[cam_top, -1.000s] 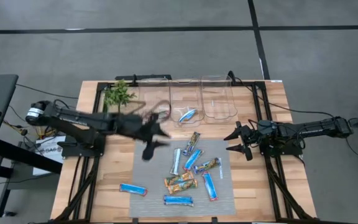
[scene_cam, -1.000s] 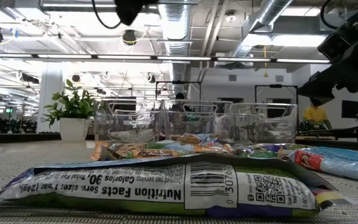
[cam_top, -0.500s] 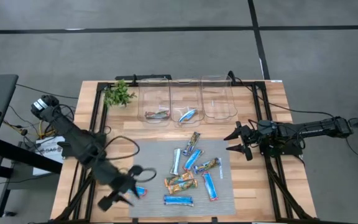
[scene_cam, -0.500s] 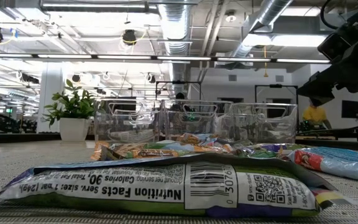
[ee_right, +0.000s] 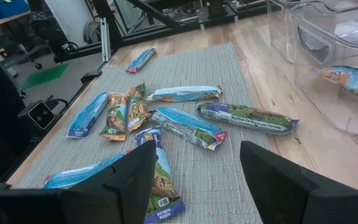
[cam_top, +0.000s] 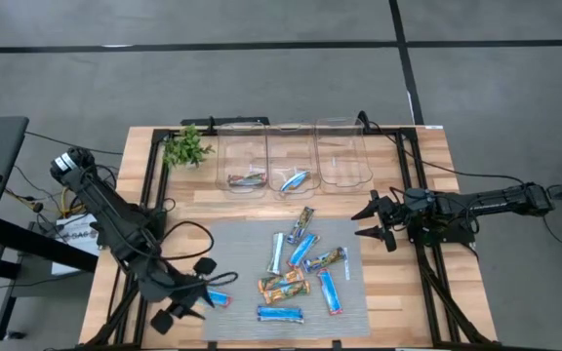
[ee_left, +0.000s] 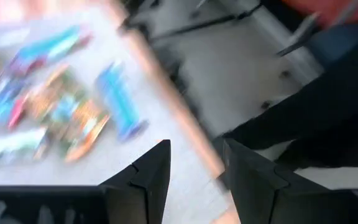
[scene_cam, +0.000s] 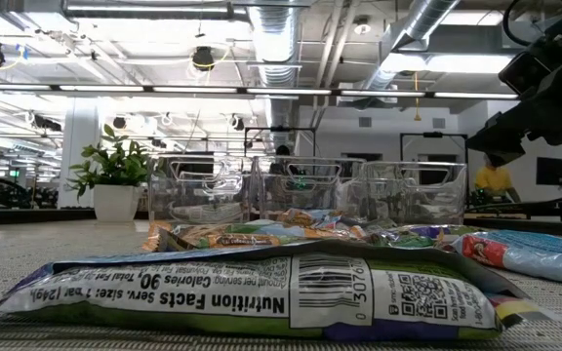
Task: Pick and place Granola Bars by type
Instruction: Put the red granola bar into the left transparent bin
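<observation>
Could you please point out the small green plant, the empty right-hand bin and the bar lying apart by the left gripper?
Small green plant point(cam_top: 185, 148), high view, on its leaves.
Right-hand bin point(cam_top: 342, 175), high view, on its bare floor.
Blue bar point(cam_top: 220, 299), high view, on its wrapper's middle.
Left gripper point(cam_top: 195, 292), high view, between its fingertips.

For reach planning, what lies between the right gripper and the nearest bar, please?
In the high view, only bare grey woven mat separates right gripper from multicoloured foil-wrapped bar.
</observation>
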`<move>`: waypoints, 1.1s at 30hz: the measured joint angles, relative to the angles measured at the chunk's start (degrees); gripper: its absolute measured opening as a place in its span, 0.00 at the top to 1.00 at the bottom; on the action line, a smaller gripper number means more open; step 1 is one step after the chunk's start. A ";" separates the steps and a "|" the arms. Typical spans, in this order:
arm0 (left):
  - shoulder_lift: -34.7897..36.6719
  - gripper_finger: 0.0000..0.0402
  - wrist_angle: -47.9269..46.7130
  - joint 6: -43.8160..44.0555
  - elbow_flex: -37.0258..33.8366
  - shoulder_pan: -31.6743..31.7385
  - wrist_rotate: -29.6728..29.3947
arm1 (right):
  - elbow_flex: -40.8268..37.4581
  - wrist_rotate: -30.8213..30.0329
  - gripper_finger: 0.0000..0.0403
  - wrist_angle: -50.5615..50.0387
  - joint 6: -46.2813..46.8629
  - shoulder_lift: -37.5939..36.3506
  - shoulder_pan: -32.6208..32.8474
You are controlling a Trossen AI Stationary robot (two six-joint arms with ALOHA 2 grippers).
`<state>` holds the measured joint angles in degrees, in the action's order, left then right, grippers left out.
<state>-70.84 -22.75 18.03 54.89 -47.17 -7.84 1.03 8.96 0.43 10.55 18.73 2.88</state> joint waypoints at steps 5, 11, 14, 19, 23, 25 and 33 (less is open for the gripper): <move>-3.22 0.65 -12.19 10.71 0.00 0.25 -4.11 | 0.01 -0.01 0.44 0.00 0.00 0.01 -0.01; -10.06 0.65 -19.01 17.68 -0.02 0.37 -3.44 | -0.01 0.01 0.44 0.00 0.00 -0.01 0.01; -13.48 0.65 -18.91 18.64 -0.02 0.37 -0.56 | 0.01 0.01 0.44 0.00 0.00 0.01 -0.01; -18.79 0.65 -18.84 20.89 -0.02 0.37 1.56 | -0.01 0.01 0.44 0.00 0.00 -0.01 -0.01; -22.07 0.65 -18.77 21.18 -0.02 0.39 1.51 | 0.01 -0.01 0.44 0.00 0.00 0.00 0.00; -23.03 0.65 -18.30 21.16 -0.02 0.39 1.50 | 0.00 0.00 0.44 0.00 0.00 0.00 0.00; -23.07 0.57 -17.20 20.27 -0.03 0.39 4.24 | -0.01 -0.01 0.44 0.00 0.00 0.01 -0.01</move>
<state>-93.91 -39.94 38.30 54.87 -46.78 -3.61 1.02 8.95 0.43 10.55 18.74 2.87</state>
